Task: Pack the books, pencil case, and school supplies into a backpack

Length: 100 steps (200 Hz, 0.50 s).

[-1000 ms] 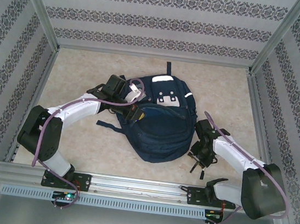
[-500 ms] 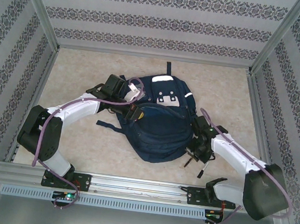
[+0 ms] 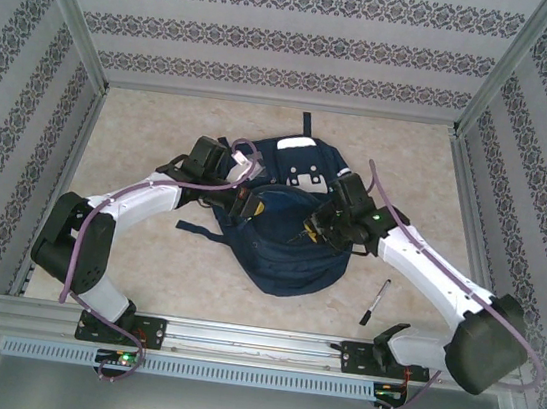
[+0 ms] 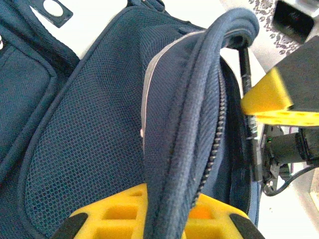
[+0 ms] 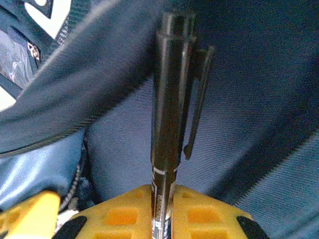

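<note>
Black plastic, slim, with a pocket clip below its cap: the pen [image 5: 167,99] is clamped between the right arm's jaws. Its long axis runs across their tips, cap end towards the camera. It sits over the middle of the navy fabric backpack [image 3: 287,257], close to the raised zip edge [image 4: 184,124]. The left arm's jaws are closed on that edge, holding the opening up. The next move likely calls for letting the pen go inside that gap and drawing the right arm back. A second pen [image 3: 376,302] lies on the desk [image 3: 151,138] beside the right arm.
</note>
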Tool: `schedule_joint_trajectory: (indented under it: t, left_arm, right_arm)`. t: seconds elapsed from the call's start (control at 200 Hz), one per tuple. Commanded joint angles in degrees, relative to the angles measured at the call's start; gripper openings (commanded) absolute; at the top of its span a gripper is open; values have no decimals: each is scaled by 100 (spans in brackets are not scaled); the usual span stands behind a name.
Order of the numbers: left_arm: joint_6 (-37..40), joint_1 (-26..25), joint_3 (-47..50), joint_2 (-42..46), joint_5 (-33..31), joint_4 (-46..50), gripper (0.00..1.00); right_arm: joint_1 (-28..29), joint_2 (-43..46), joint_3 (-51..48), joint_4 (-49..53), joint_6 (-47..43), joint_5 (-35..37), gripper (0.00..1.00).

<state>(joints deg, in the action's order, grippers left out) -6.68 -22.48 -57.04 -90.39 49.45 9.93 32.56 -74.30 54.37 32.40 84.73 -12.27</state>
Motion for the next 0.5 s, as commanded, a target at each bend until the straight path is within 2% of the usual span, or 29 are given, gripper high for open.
schedule_joint_trajectory:
  t: [0.0, 0.05, 0.105, 0.2, 0.345, 0.495]
  left_arm:
    - [-492, 73, 132, 183, 434, -791, 0]
    - [-473, 77, 149, 196, 434, -759, 0]
    - [-403, 73, 149, 213, 434, -665, 0]
    - [-343, 73, 179, 245, 387, -600, 0]
    - [-244, 70, 212, 336, 181, -594, 0]
    - [31, 76, 221, 432, -52, -585, 0]
  right_arm:
    - [29, -153, 66, -1094, 963, 226, 24]
    - [-1, -168, 124, -1072, 926, 231, 42]
    - [-28, -57, 117, -935, 705, 354, 48]
    - [-187, 249, 55, -134, 281, 536, 49]
    - [-582, 1113, -605, 885, -225, 736, 49]
    - [-1050, 2184, -1292, 2443, -732, 1370, 51]
